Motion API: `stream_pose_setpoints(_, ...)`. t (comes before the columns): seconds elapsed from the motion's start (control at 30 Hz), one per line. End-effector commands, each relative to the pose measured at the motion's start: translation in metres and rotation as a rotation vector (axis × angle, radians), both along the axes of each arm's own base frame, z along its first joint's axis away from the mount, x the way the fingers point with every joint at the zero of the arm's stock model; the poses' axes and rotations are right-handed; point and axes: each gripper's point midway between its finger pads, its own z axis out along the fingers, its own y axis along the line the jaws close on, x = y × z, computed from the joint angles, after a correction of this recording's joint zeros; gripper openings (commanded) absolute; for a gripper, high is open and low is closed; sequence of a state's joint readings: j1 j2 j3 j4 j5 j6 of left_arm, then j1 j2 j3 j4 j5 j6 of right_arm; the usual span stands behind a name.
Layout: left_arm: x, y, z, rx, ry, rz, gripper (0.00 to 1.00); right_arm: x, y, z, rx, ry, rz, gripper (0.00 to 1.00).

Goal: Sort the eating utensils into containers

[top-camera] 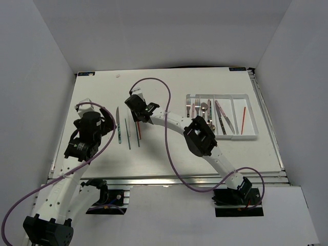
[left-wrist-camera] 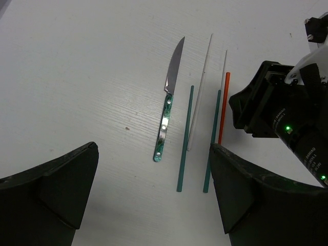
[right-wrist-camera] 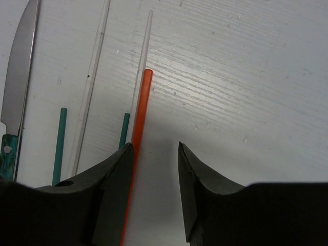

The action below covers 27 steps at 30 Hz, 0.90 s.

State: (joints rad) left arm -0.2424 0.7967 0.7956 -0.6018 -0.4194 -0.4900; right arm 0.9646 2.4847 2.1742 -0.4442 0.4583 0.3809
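Observation:
My right gripper (top-camera: 139, 115) hovers low over the loose chopsticks left of centre. In the right wrist view its jaws (right-wrist-camera: 156, 154) are open, with a red chopstick (right-wrist-camera: 141, 107) lying between them, close along the left finger (right-wrist-camera: 110, 189). Two green chopsticks (right-wrist-camera: 59, 143) lie just left of it. A teal-handled knife (left-wrist-camera: 166, 118) lies left of the chopsticks. My left gripper (left-wrist-camera: 154, 200) is open and empty, short of the knife's handle end. The white tray (top-camera: 246, 96) at the right holds forks, spoons, knives and one red chopstick (top-camera: 243, 120).
The right arm's black wrist (left-wrist-camera: 287, 118) stands close to the right of the chopsticks in the left wrist view. A purple cable (top-camera: 166, 102) loops over the table's middle. White walls enclose the table on three sides.

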Motion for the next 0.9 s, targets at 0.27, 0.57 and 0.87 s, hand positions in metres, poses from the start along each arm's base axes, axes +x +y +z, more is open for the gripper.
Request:
stream_pose_setpoints(0.27, 0.001, -0.005, 0.0, -0.001, 0.0, -0.025, 0.98, 0.004, 0.013, -0.003, 0.038, -0.009, 0.027, 0.44)
stream_pose_setpoints(0.57, 0.001, -0.006, -0.001, -0.001, 0.002, -0.029, 0.98, -0.001, 0.011, -0.03, 0.015, 0.044, 0.045, 0.43)
stream_pose_setpoints(0.87, 0.001, -0.006, 0.0, 0.001, 0.001, -0.03, 0.98, -0.004, -0.001, -0.035, -0.002, 0.051, 0.019, 0.4)
